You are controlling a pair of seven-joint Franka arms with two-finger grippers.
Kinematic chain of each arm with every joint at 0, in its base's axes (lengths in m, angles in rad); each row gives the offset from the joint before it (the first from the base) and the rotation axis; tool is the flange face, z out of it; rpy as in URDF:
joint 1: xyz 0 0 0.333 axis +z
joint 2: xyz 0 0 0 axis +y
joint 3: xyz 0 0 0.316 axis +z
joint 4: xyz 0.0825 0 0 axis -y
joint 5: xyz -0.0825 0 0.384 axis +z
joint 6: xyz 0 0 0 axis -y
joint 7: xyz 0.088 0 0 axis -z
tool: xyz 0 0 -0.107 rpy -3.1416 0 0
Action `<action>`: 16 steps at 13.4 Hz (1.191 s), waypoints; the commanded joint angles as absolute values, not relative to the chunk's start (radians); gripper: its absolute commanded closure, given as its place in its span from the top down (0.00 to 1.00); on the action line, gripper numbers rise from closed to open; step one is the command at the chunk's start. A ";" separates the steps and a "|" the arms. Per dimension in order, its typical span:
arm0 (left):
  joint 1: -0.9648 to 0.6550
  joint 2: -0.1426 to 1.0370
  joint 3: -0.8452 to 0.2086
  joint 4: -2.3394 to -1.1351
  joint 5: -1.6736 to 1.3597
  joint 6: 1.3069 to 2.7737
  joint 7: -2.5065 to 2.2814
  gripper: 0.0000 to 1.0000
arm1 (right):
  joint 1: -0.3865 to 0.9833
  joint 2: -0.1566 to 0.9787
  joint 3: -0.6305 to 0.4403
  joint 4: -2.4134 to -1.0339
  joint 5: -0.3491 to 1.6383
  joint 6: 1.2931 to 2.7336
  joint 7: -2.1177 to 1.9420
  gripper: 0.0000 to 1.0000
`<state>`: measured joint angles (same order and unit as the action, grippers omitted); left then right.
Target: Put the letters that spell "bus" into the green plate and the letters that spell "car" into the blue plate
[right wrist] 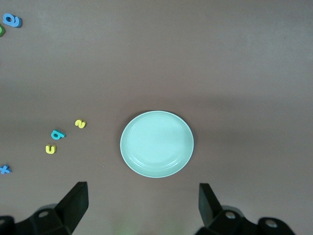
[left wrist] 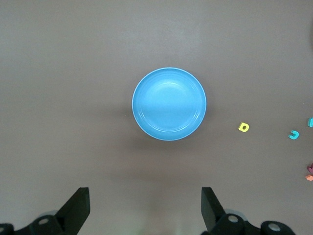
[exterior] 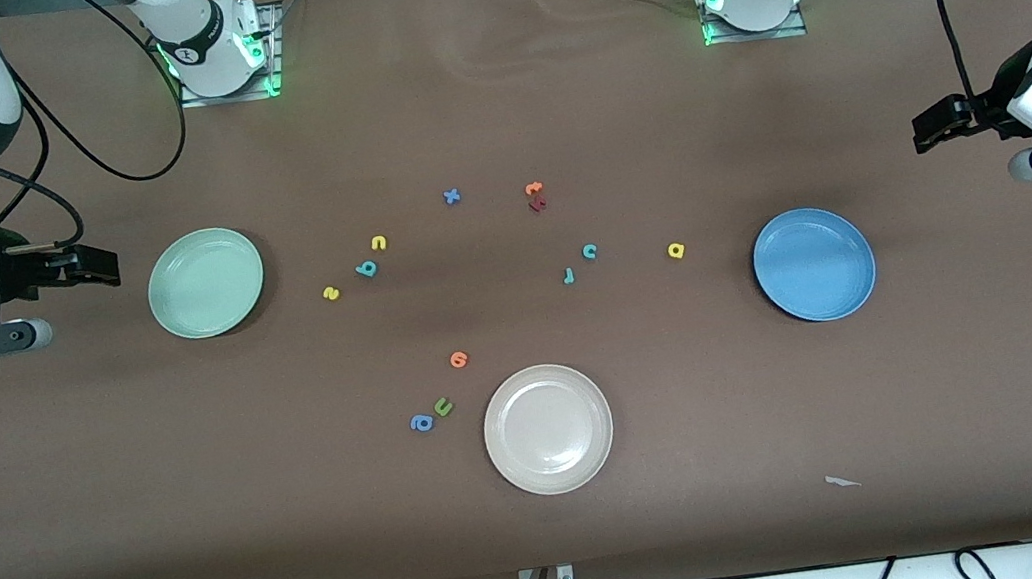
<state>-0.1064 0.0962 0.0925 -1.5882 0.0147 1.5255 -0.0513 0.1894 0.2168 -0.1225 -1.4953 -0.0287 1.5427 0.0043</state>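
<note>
Cream plate [exterior: 548,428] nearest the front camera, green "u" [exterior: 443,406], blue "a" [exterior: 421,423] and orange letter [exterior: 458,359] beside it.

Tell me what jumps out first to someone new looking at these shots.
Three plates: the green plate toward the right arm's end, the blue plate toward the left arm's end, a cream plate nearest the front camera. Tiny foam letters lie scattered between them, none plated yet. The open left gripper and right gripper wait at the table's ends.

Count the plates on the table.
3. The green plate lies toward the right arm's end, the blue plate toward the left arm's end, and the cream plate between them, nearest the front camera.
</note>
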 commanded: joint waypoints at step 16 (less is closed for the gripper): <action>-0.104 0.106 0.091 -1.565 0.031 1.505 -0.029 1.00 | 0.210 0.199 -0.120 -1.529 -0.028 1.555 0.071 1.00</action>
